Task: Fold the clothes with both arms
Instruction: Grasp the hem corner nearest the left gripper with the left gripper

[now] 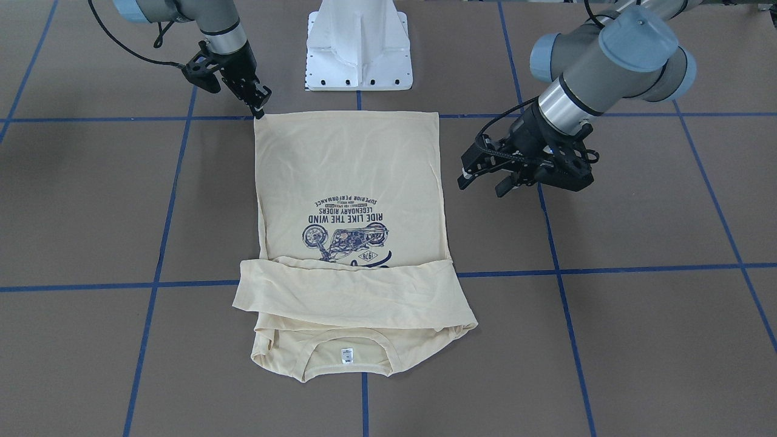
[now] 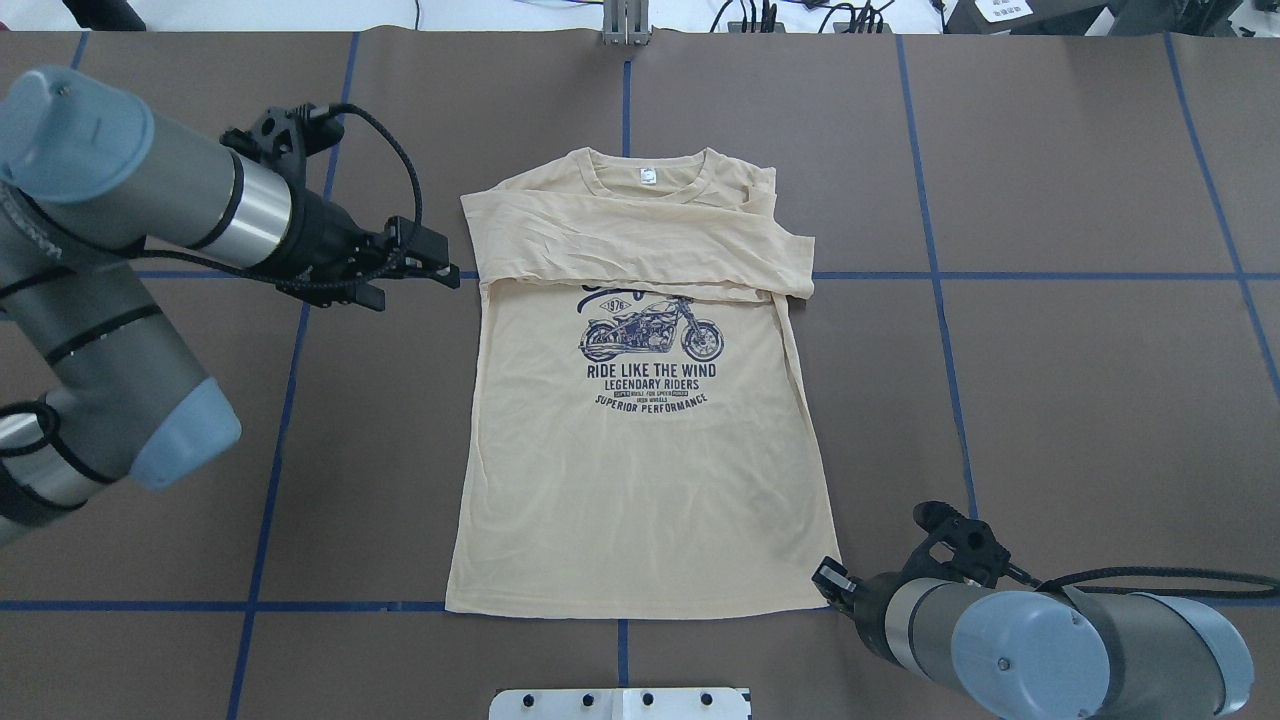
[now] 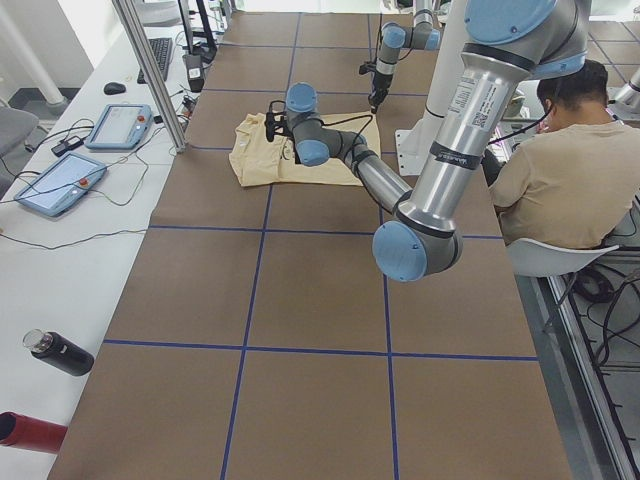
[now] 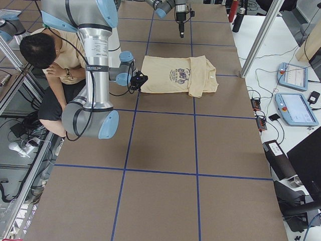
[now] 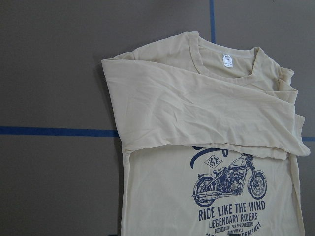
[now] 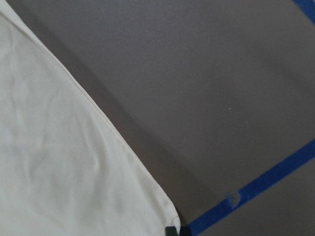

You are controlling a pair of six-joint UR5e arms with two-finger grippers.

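The cream-yellow T-shirt lies flat, print up, with both sleeves folded across the chest and the neck label on the far side. It also shows in the left wrist view. My left gripper hovers open and empty beside the shirt's left edge, at sleeve height. My right gripper is down on the table at the hem's right corner. In the right wrist view its fingertips stand close together right at that corner of the fabric.
The white pedestal base stands just behind the hem. Blue tape lines cross the brown table. A seated person is beside the robot, and tablets lie on a side bench.
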